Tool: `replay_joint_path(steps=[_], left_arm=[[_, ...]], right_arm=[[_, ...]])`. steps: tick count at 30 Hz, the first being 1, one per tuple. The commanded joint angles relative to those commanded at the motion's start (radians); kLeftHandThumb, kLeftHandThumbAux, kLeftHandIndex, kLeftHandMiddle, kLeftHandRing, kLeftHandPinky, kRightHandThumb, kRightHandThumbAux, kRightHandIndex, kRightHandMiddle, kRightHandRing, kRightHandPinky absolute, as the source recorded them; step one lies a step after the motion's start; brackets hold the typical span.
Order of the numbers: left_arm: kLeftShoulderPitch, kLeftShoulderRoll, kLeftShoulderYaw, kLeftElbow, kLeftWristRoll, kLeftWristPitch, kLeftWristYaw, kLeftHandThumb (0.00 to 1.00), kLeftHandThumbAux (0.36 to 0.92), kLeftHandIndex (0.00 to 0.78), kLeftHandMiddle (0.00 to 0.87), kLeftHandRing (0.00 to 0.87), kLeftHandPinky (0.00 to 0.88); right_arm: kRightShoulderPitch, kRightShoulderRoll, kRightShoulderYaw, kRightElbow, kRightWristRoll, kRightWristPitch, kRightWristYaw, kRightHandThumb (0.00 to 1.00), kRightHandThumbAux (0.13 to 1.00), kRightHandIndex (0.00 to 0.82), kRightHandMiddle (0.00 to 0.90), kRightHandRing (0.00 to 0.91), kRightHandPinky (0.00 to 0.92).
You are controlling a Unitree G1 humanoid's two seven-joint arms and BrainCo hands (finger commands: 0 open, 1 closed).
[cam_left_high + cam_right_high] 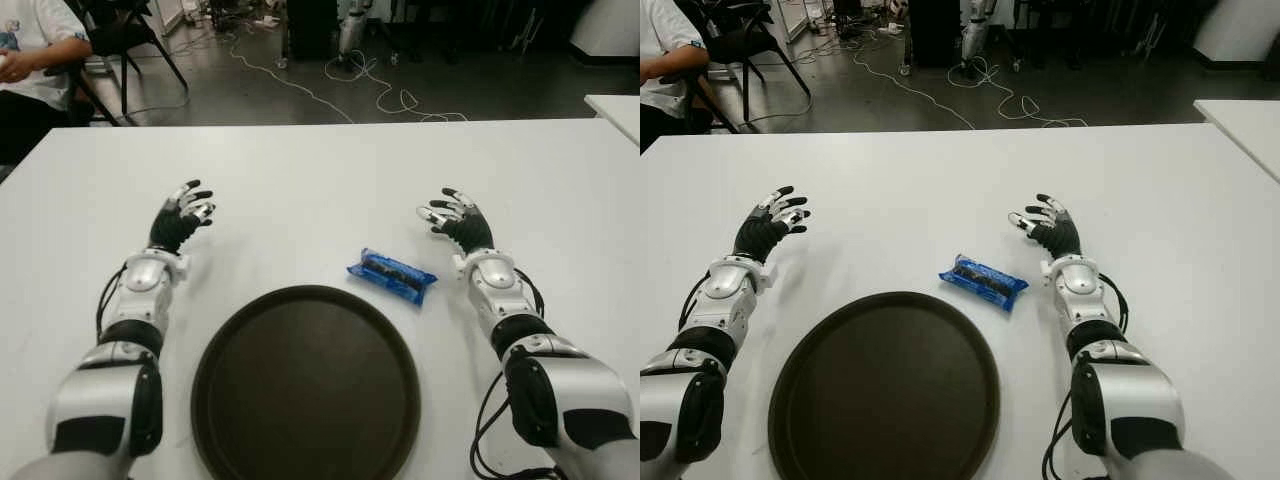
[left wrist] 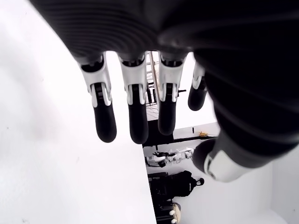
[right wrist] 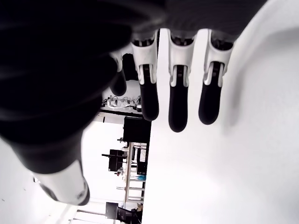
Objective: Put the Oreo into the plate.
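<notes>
With fingers spread and empty, the right hand (image 1: 455, 222) and left hand (image 1: 181, 218) flank the blue foil-wrapped Oreo packet (image 1: 392, 275) lying beyond the round dark-brown plastic plate (image 1: 230, 345) at the white bench's (image 1: 320, 180) near edge, ready for a grasp.

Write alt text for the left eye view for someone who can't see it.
A blue Oreo packet lies on a white table, just beyond the rim of a round dark plate and nearer the right robot hand. Both robot hands are open and empty, the left robot hand farther from the packet. A seated person shows at the far left corner.

The plate (image 1: 300, 390) runs off the bottom edge; the seated person (image 1: 35, 60) is cropped, apparently mid-torso.
</notes>
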State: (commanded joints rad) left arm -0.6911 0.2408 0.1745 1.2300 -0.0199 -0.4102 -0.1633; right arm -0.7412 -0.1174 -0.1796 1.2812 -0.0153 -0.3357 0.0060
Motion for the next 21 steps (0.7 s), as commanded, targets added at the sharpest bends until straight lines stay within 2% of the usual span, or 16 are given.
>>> replay_joint_path(steps=[10, 21], left_arm=[[0.002, 0.001, 0.004, 0.000, -0.004, -0.001, -0.011, 0.205, 0.669, 0.105, 0.218, 0.234, 0.282], [0.004, 0.004, 0.000, -0.001, 0.001, -0.007, -0.013, 0.205, 0.681, 0.105, 0.214, 0.228, 0.268]], right_arm=[[0.000, 0.001, 0.004, 0.000, -0.005, -0.001, -0.006, 0.169, 0.743, 0.178, 0.279, 0.316, 0.366], [0.001, 0.001, 0.008, 0.000, -0.008, -0.001, -0.013, 0.131, 0.749, 0.174, 0.272, 0.305, 0.354]])
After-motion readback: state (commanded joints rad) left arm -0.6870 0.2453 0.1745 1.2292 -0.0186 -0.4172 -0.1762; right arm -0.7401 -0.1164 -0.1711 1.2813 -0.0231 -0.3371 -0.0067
